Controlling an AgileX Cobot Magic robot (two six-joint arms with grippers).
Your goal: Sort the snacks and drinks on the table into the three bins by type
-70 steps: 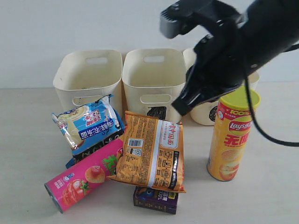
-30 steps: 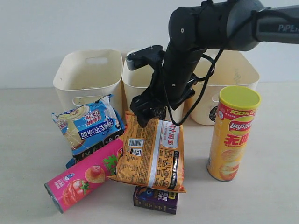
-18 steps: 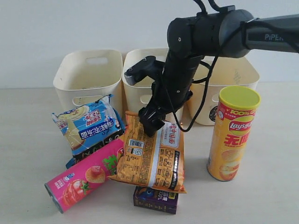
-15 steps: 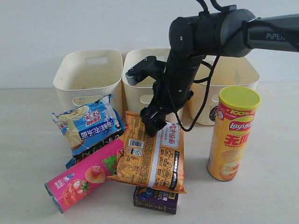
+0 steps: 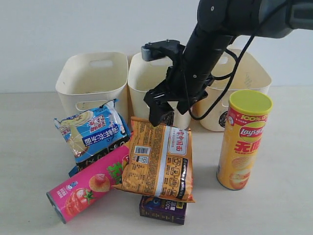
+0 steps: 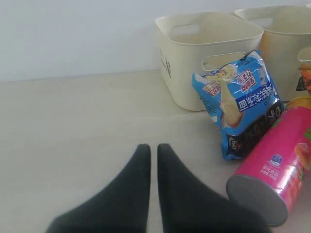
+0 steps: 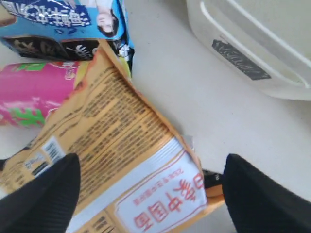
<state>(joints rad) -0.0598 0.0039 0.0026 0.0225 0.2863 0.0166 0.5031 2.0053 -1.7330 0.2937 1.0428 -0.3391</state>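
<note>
Right fingers (image 7: 43,189) splayed over the crinkly orange bag (image 5: 159,159) — pink chip tube (image 5: 88,188), blue-white bag (image 5: 93,129) crowding it; left fingers (image 6: 136,194) clenched.

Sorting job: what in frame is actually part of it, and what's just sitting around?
Job: orange bag, blue-white bag, pink tube, yellow tube, purple carton, left bin, middle bin, right bin; right gripper, open over the orange bag.
Not job: table, wall; left gripper, shut, holding nothing.
</note>
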